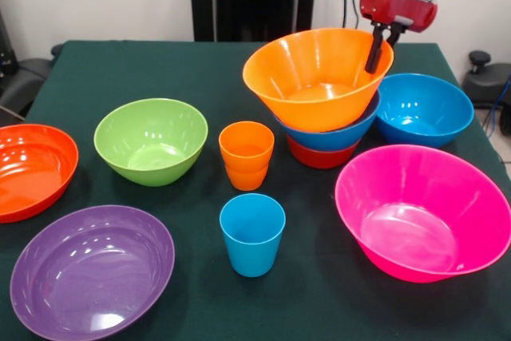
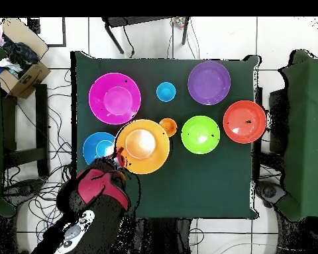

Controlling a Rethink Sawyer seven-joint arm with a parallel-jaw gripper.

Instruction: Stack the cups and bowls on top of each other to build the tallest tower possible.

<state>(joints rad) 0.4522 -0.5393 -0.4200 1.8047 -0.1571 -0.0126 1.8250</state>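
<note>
A tower stands at the back right: an orange bowl (image 1: 315,77) sits tilted on a blue bowl (image 1: 335,137), which rests on a red-orange bowl (image 1: 319,156). My gripper (image 1: 382,41) is shut on the orange bowl's right rim, with one finger inside it. In the overhead view the gripper (image 2: 118,159) is at the orange bowl's (image 2: 143,147) lower left edge. An orange cup (image 1: 246,155) and a light blue cup (image 1: 251,233) stand upright in the middle.
A second blue bowl (image 1: 423,109) sits just right of the tower, with a large pink bowl (image 1: 423,209) in front of it. Lime green (image 1: 150,140), red-orange (image 1: 32,169) and purple (image 1: 92,269) bowls lie at the left. A cardboard box (image 2: 22,66) sits off the table.
</note>
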